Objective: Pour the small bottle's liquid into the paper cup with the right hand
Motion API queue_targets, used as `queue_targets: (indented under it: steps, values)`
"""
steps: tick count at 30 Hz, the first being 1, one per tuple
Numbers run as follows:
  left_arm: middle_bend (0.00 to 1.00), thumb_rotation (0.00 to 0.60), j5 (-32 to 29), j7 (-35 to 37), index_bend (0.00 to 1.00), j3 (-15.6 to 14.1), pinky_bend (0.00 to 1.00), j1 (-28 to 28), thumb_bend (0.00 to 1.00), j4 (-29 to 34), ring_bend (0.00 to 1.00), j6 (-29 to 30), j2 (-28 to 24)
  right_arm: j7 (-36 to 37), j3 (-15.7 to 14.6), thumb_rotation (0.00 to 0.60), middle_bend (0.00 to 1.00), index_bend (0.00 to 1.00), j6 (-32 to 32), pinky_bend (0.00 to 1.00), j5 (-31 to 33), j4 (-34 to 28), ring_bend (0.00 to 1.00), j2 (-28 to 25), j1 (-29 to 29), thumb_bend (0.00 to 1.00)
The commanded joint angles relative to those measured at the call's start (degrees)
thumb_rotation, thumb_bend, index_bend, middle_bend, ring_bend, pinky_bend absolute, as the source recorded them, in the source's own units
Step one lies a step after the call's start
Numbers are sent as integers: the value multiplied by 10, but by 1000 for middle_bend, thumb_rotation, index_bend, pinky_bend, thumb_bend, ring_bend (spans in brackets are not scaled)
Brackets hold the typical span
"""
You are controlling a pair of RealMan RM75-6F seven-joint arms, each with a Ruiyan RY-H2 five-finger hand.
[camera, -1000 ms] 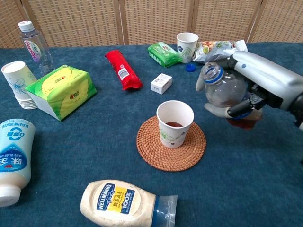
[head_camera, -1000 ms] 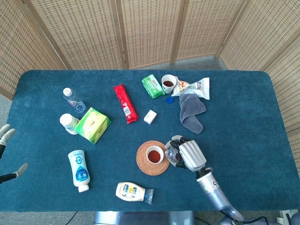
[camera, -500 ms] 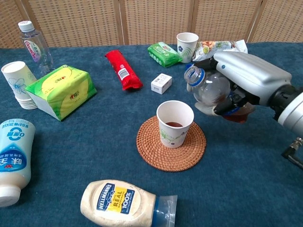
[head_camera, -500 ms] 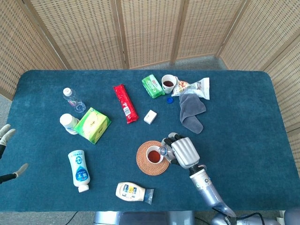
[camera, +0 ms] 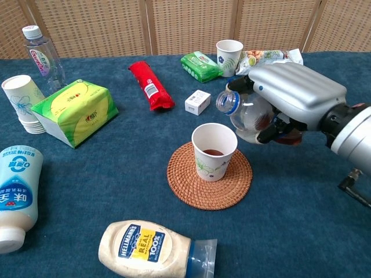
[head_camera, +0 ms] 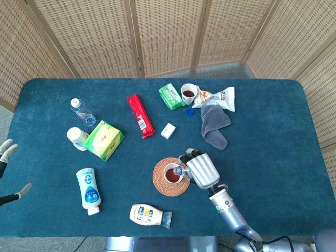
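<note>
Half-tilted, small bottle (camera: pixel 250 113) gripped in my right hand (camera: pixel 293 92), mouth nearing paper cup (camera: pixel 214 150) below-left; tip further.

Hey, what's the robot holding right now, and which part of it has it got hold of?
The right hand grips the small bottle around its body, leaving the open neck free. The left hand holds nothing.
</note>
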State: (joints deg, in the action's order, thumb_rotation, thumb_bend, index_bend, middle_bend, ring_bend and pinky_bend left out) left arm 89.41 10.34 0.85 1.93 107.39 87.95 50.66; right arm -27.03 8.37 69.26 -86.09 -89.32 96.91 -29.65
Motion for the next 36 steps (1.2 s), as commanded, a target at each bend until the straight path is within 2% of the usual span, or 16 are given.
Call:
queue_targets:
  steps: [1, 22, 36]
  values:
    - [0, 600, -1, 1, 0, 0, 0, 0, 273, 0, 0, 0, 0, -8, -2, 600, 613, 448, 1, 801, -1, 3, 312, 1, -2, 829]
    - [0, 600, 21, 14, 0, -11, 0, 6, 273, 0, 0, -10, -5, -31, -17, 600, 614, 448, 8, 801, -13, 33, 312, -4, -8, 829]
    - [0, 600, 19, 16, 0, -11, 0, 7, 274, -1, 0, -9, -6, -100, -21, 600, 622, 443, 13, 802, -17, 50, 321, 11, -12, 829]
